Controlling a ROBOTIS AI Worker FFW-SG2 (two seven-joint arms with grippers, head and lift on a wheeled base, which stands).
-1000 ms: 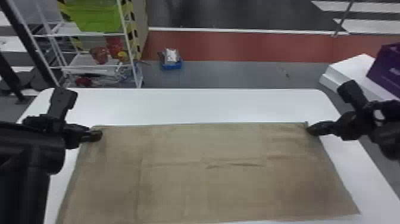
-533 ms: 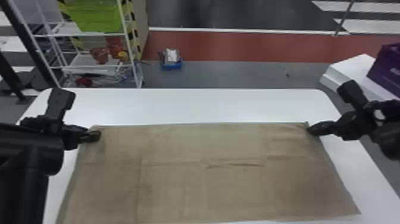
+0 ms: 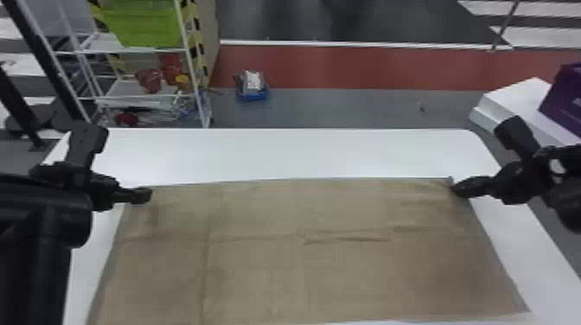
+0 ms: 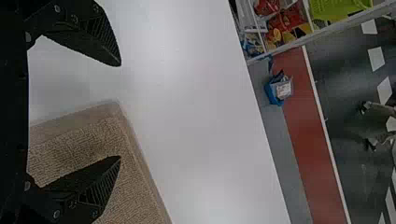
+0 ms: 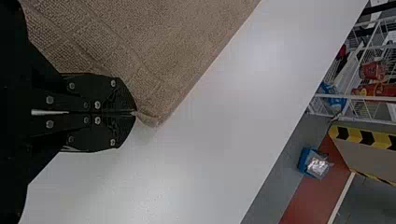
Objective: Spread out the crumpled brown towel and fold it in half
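Observation:
The brown towel [image 3: 276,268] lies spread nearly flat on the white table, with slight creases across its middle. My left gripper [image 3: 145,195] is at its far left corner. In the left wrist view that gripper [image 4: 120,111] stands open around the corner area of the towel [image 4: 135,186], one finger over the cloth and the other over bare table. At the far right corner is my right gripper [image 3: 456,189]. The right wrist view has this gripper [image 5: 135,113] shut, a small pinch of the towel's corner [image 5: 152,105] between its fingertips.
The white table [image 3: 302,153] extends beyond the towel's far edge. Behind it on the left stands a white wire rack [image 3: 186,56] with a green basket [image 3: 140,23]. A blue container [image 3: 253,90] rests on the floor; a purple box [image 3: 564,101] is at the right.
The left gripper has shifted slightly toward the table's far side. The right gripper has kept its place, and the towel lies much as before.

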